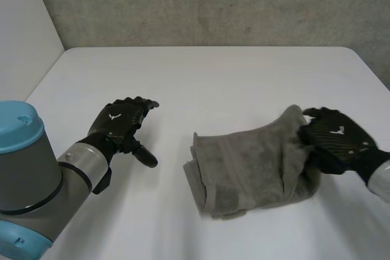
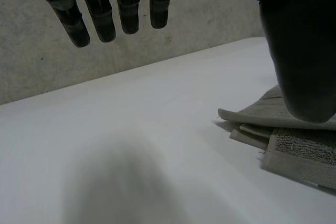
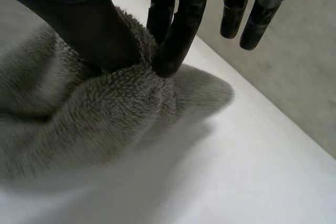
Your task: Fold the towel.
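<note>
A grey-green towel (image 1: 250, 164) lies folded in layers on the white table (image 1: 201, 77), right of the middle. My right hand (image 1: 334, 139) is at the towel's right edge, which rises off the table in a ridge. In the right wrist view the thumb (image 3: 86, 22) and fingers (image 3: 181, 30) pinch a fold of that towel (image 3: 100, 114). My left hand (image 1: 122, 123) hovers left of the towel, apart from it, fingers (image 2: 100, 17) straight and spread. The towel's layered left edge (image 2: 283, 135) lies beside the left thumb (image 2: 302, 51).
A grey concrete wall (image 1: 207, 4) stands behind the table's far edge. The table's right rim (image 1: 373, 74) runs well clear of the right hand. Bare tabletop stretches behind and in front of the towel.
</note>
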